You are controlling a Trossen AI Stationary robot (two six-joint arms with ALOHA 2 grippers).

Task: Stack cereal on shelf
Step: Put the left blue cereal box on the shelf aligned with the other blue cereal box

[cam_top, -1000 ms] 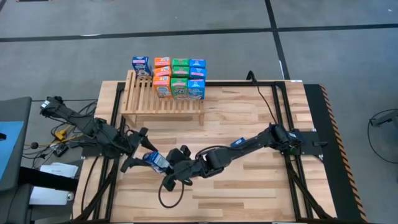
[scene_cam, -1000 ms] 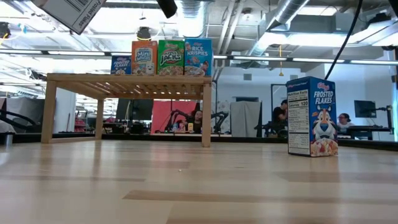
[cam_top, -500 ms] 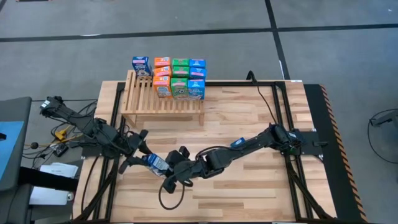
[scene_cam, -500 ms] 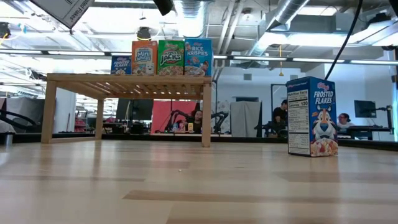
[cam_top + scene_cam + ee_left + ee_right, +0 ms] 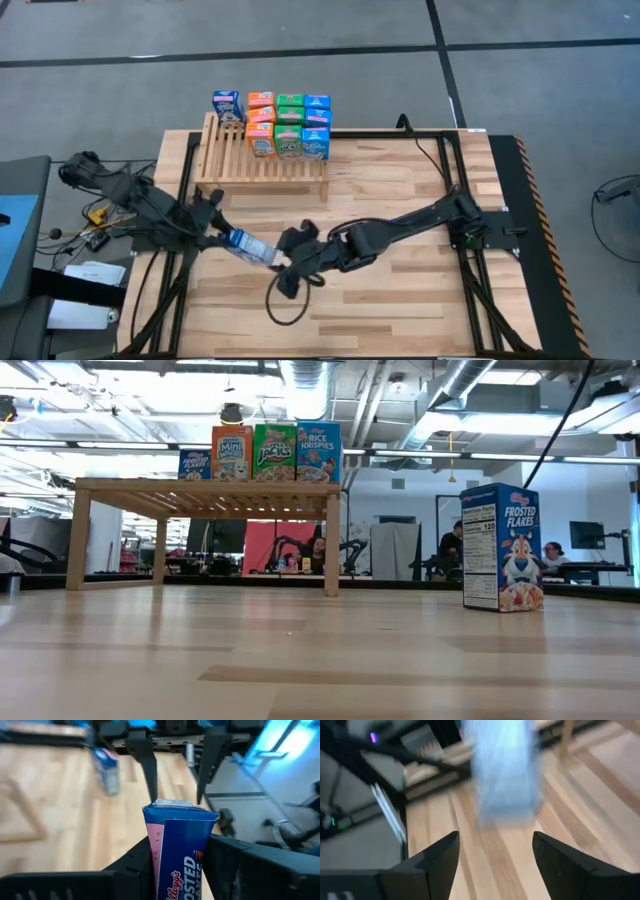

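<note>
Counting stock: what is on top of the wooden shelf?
On the shelf stand cereal boxes in rows of blue, orange and green, at its far edge. The front ones hide part of those behind.

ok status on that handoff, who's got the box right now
Left gripper shut on blue cereal box, mid-table. Right gripper open, just clear of it. Shelf holds boxes at back; one more box standing on table.

Even overhead light, soft shadows on the bench (image 5: 400,190). Ceiling tubes glare in the low view. Both wrist views motion-blurred; blue box (image 5: 505,767) smeared.
</note>
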